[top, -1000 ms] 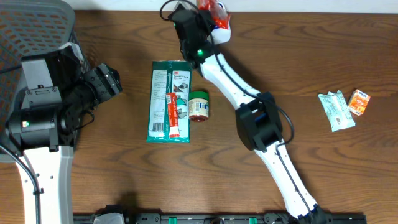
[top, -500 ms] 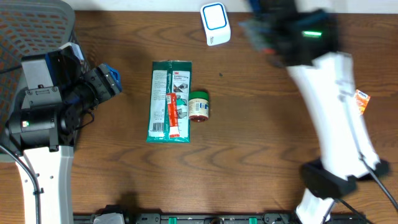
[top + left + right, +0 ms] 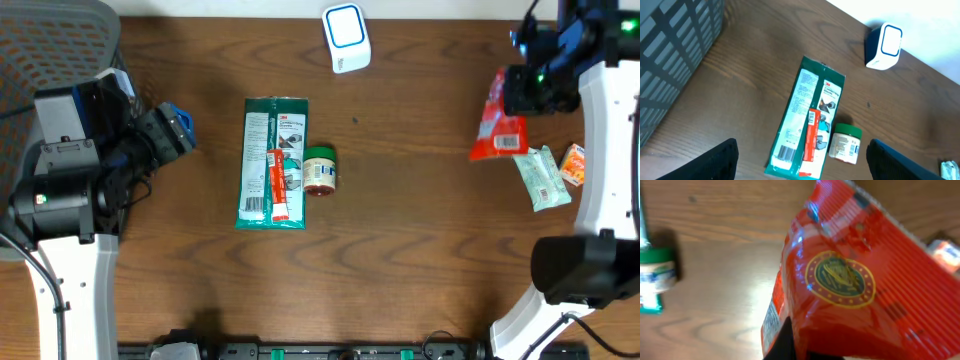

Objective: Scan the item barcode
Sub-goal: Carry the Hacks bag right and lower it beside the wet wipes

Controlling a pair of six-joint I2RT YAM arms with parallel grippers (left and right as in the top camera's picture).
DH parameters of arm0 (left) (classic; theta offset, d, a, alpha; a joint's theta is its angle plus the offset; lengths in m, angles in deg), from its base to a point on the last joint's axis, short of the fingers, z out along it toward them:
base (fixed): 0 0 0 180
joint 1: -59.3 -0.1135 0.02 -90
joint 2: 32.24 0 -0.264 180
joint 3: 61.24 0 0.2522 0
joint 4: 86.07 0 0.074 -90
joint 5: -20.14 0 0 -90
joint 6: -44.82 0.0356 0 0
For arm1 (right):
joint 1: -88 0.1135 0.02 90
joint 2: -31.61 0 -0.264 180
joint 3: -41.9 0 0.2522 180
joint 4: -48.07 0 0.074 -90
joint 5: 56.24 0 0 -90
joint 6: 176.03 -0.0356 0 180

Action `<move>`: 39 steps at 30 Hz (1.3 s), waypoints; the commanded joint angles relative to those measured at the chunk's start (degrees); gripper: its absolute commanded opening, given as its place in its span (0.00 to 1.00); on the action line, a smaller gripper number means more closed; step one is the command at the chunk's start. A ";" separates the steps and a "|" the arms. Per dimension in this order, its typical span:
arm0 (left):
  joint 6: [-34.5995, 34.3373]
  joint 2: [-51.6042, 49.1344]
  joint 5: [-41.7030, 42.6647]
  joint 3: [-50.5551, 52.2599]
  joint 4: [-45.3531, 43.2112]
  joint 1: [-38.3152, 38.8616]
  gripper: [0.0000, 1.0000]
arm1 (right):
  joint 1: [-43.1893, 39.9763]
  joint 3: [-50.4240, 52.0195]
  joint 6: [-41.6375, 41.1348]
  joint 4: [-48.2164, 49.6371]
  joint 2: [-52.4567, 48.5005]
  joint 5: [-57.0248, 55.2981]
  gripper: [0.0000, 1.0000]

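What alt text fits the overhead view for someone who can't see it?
The right gripper holds a red packet at far right, away from the scanner at the top edge. A green pack, tube and jar lie in the middle; the left gripper sits open at left.

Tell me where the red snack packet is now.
Overhead view, right side of the table: the red snack packet is pinched in the right fingers, close to the white wrapped bar, on its left.

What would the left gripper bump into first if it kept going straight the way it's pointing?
Most likely the green pack, which lies right ahead of the open left gripper. The red tube on it and the jar sit further on. Depth is hard to judge, though.
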State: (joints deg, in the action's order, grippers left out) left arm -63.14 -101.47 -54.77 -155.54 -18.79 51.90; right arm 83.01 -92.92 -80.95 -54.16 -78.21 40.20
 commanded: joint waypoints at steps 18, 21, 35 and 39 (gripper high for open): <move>0.35 0.00 0.24 -0.22 0.04 -0.31 0.82 | -1.44 43.25 -0.79 40.54 -0.04 -17.64 0.38; 0.35 0.00 0.24 -0.22 0.04 -0.31 0.82 | -1.40 42.25 -1.27 39.82 0.02 -19.50 0.48; 0.35 0.00 0.24 -0.22 0.04 -0.31 0.82 | -1.03 36.76 -7.63 32.13 3.30 -15.19 0.09; 0.35 0.00 0.24 -0.22 0.04 -0.31 0.82 | -1.40 40.70 -7.63 37.94 3.30 -15.06 0.10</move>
State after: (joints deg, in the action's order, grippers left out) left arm -63.16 -101.47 -54.77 -155.54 -18.75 51.90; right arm 82.00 -55.24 -88.08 -18.16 -75.80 24.37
